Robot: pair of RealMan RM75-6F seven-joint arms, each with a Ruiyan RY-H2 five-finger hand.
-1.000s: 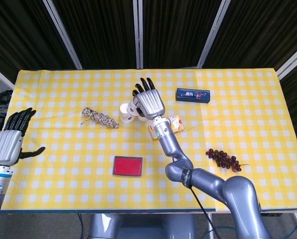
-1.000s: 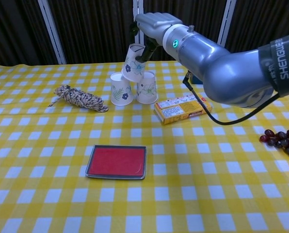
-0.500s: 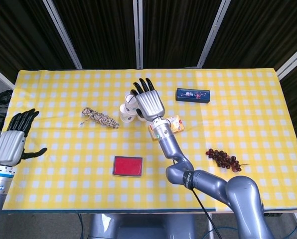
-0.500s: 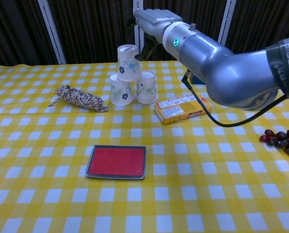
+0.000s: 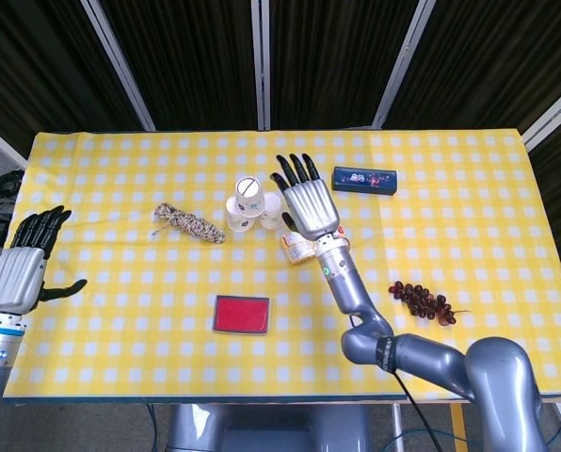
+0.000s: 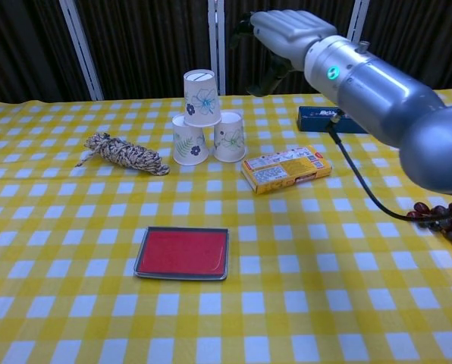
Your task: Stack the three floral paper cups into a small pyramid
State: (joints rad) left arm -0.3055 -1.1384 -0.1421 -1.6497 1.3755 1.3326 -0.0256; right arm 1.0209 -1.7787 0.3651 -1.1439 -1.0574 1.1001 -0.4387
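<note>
Now my right robot hand (image 5: 308, 204) is empty, fingers spread; left of it, the light, crushable cups (image 6: 207, 120) demand gentle sidewall grips.

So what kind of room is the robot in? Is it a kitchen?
Probably not a kitchen. It looks more like a robot test room: dark curtain panels stand behind, and the table has a yellow checked cloth with odd practice things, like stacked floral cups, a rope bundle and grapes.

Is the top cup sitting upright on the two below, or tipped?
Upright, mouth down. In the chest view the top cup stands level across the two lower cups, and the right hand is off it.
</note>
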